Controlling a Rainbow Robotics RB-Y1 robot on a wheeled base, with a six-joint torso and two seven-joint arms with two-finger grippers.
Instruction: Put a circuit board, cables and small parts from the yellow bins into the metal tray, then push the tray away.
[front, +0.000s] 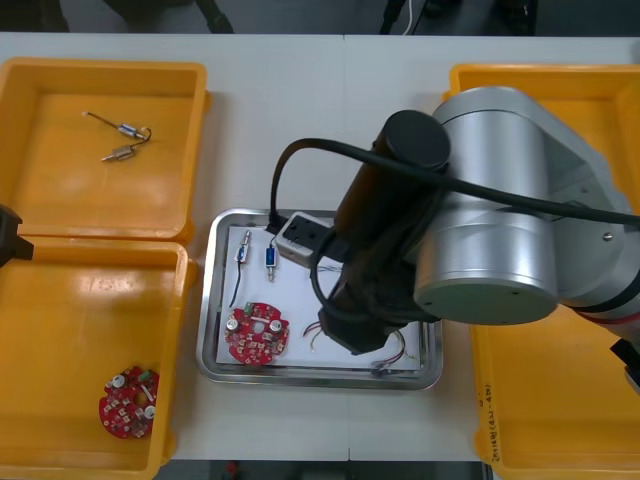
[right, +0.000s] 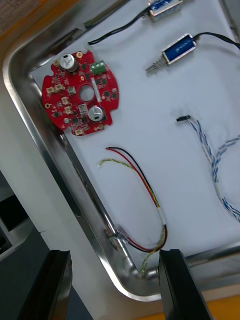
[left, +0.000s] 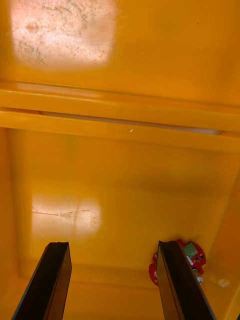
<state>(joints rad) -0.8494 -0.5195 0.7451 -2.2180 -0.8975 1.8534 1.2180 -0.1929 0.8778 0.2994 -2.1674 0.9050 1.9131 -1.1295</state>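
my right gripper (right: 114, 260) hangs spread over the metal tray (right: 30, 115), which holds a circuit board (right: 80, 92), cables (right: 215, 161) and small metal parts (right: 177, 50). my left gripper (left: 112, 250), spread too, is over a yellow bin (left: 120, 190) with another board (left: 192, 255).

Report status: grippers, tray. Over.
Right gripper open over tray corner, above red and yellow cable. Left gripper open over yellow bin. Tray holds circuit board.
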